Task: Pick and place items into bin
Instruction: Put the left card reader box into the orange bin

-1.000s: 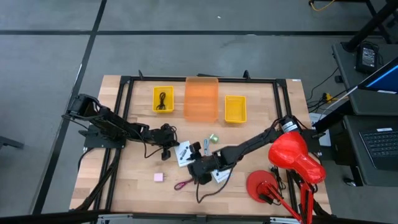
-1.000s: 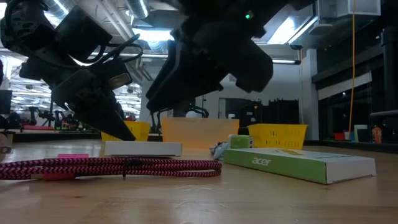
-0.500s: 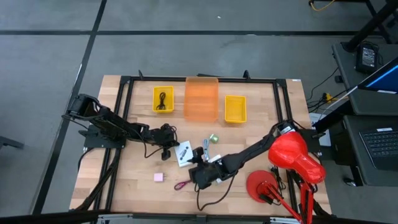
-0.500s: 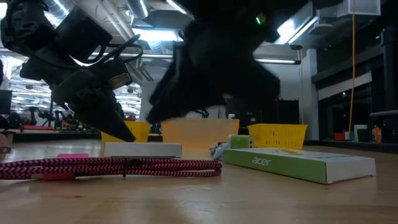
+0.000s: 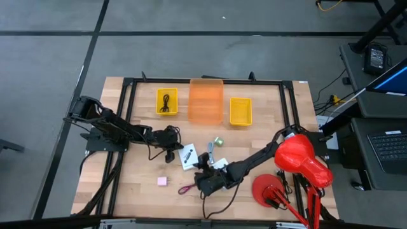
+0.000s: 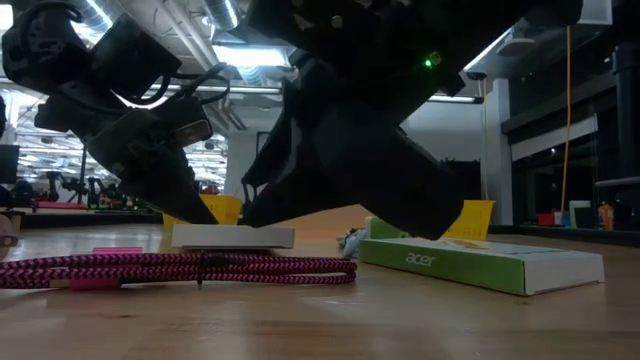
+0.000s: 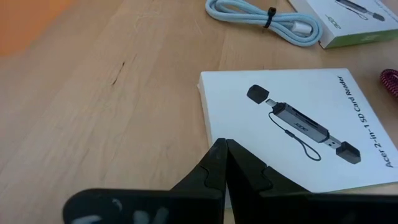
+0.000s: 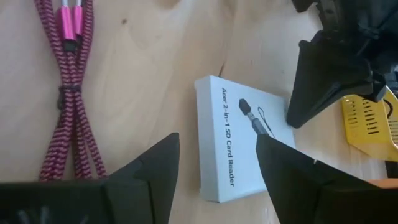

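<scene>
I hold the right claw [image 8: 214, 168] spread over the white card box [image 8: 239, 146]; next, descend and pinch.

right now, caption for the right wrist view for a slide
Open right gripper above the white box, maroon cord beside it, shut left gripper at the box's far edge.

- We see a wooden desk [image 5: 140, 184] with a black metal frame [image 5: 203, 81] running along its edges.
- At the desk's right edge sits a glossy red bulbous object [image 5: 302, 159], with a red round disc [image 5: 267, 189] beside it at the near right corner.
- Off the desk's right edge, an open laptop [image 5: 389, 147] rests on a dark stand.
- A grey floor [image 5: 191, 57] crossed by dark lines lies beyond the far edge.
- In the low view, ceiling lights [image 6: 240, 55] glow in the room behind.
</scene>
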